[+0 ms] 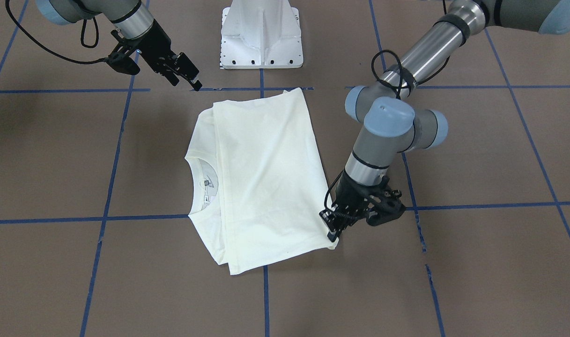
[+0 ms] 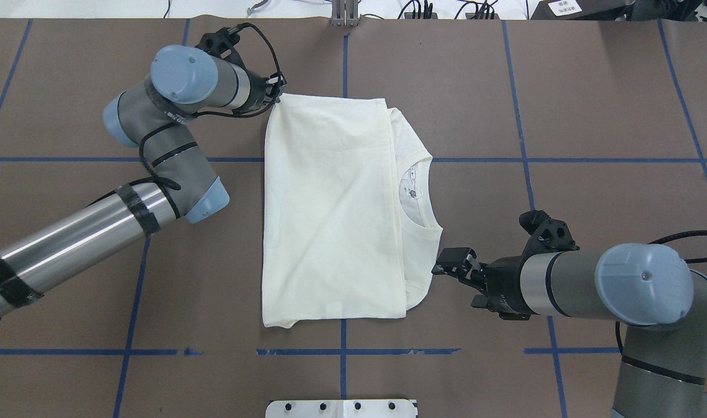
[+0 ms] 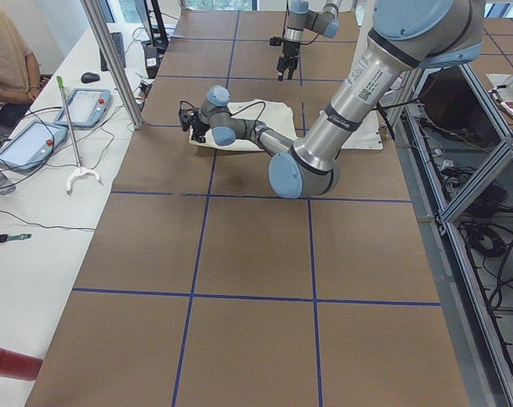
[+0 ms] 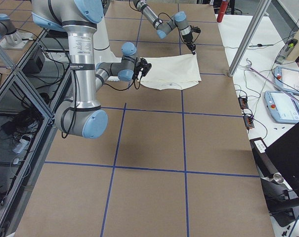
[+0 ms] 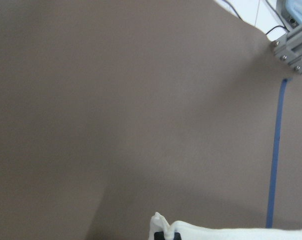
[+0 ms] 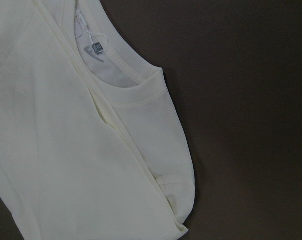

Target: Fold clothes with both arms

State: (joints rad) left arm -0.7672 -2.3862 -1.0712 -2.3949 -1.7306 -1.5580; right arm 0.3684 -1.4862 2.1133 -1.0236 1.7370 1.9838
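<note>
Work table (image 2: 591,87): brown surface, blue tape lines (image 2: 388,351).
Folded cream shirt (image 2: 330,215) lies flat at centre; white pedestal base (image 1: 261,37) at robot-side edge.

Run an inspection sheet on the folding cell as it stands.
Surface: brown table with a blue tape grid, lying flat.
Job's things: cream shirt folded, plain side up, collar exposed toward the robot's right.
Clutter: nothing seen on the table.
Grippers: left gripper pinching the shirt's far corner; right gripper open beside the shoulder, holding nothing.
Cables: black cable at the right arm, clear of the shirt.
Surroundings: white pedestal; side bench with pendants; seated person.
</note>
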